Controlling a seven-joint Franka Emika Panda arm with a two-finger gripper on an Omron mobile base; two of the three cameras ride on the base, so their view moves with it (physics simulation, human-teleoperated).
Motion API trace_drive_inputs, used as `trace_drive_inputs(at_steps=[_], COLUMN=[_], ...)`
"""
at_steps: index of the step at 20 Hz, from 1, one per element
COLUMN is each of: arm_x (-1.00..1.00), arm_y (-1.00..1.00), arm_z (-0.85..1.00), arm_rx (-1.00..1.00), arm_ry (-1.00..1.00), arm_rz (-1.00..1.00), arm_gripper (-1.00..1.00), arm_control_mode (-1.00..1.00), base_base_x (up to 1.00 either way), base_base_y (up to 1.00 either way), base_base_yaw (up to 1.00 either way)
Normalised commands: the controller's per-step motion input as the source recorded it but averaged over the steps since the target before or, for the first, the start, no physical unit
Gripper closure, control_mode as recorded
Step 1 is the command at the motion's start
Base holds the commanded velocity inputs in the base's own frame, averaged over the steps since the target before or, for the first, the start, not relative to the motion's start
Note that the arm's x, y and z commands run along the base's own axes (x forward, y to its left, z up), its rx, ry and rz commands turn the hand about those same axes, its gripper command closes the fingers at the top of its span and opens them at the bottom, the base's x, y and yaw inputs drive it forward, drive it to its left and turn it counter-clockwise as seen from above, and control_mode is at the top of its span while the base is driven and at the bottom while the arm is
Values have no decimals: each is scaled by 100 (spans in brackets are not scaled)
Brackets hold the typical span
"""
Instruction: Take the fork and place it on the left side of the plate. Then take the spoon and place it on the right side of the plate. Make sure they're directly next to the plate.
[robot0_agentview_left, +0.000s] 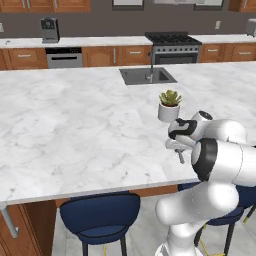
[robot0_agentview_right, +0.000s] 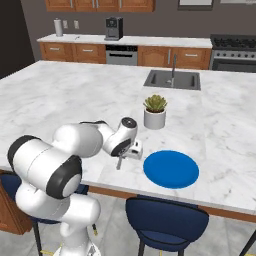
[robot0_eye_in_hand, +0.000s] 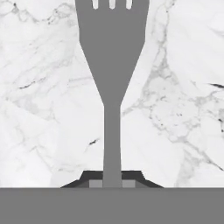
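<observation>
Grey metal fork (robot0_eye_in_hand: 112, 65) hangs above the marble counter (robot0_agentview_left: 75, 125), its handle clamped in the closed gripper (robot0_agentview_right: 120, 162) (tines pointing away from the hand), just left of the blue plate (robot0_agentview_right: 171, 169), beside a potted succulent (robot0_agentview_right: 155, 111).

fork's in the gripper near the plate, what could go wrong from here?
1. The gripper pinches only the handle end of the fork, so it could pivot or slip on release.
2. The fork hangs off the plate's left rim; set down here, it may land apart from the plate.
3. The potted plant stands just behind.
</observation>
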Motion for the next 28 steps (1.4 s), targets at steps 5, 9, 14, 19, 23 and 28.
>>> trace_drive_inputs(at_steps=[5,9,14,19,23,28], arm_x=[16,17,13,16,7,-7], arm_y=[-18,-13,-14,-15,-12,0], arm_z=[-33,-38,-33,-16,-22,-1], arm_rx=[-13,-13,-9,-1,-1,0], arm_ry=[3,1,1,2,0,0], arm_rz=[0,1,1,1,3,3], arm_gripper=[100,100,100,100,-100,-100], arm_control_mode=[-100,-100,-100,-100,-100,-100], base_base_x=[0,0,0,0,0,0], base_base_y=[0,0,0,0,0,0], base_base_yaw=[0,0,0,0,0,0])
